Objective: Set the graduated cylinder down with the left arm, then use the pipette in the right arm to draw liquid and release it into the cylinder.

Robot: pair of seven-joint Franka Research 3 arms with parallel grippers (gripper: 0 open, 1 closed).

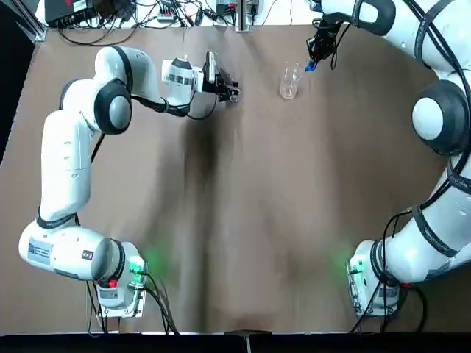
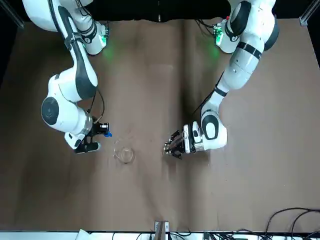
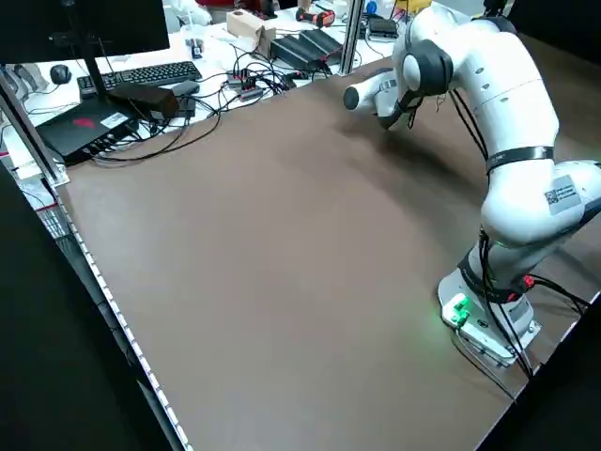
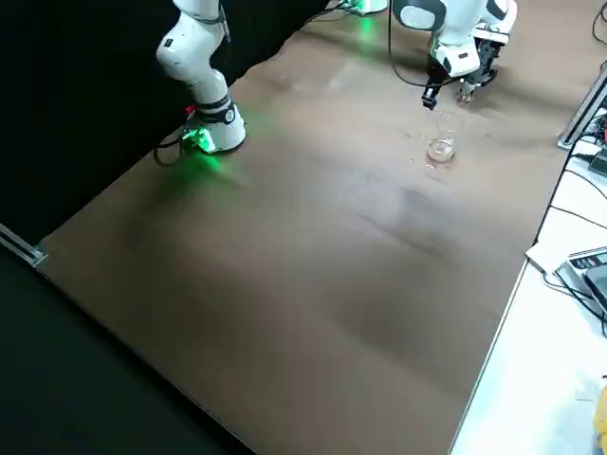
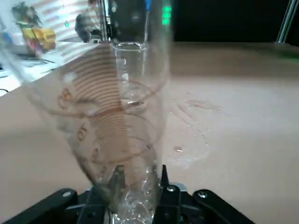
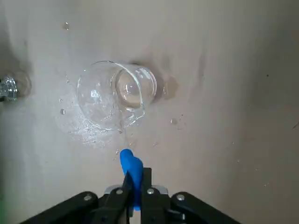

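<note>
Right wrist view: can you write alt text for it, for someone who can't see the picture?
The right arm's claw grips the blue bulb of a dropper, close to a clear glass beaker standing on a brown table. Droplets and wet patches dot the table around the beaker, and part of another glass piece shows at the view's edge.

Over there, the left gripper (image 1: 227, 90) sits left of the beaker, fingers part open around a clear glass cylinder; the right gripper (image 1: 315, 59) is pinched shut just beside the beaker's (image 1: 289, 82) other side.
</note>
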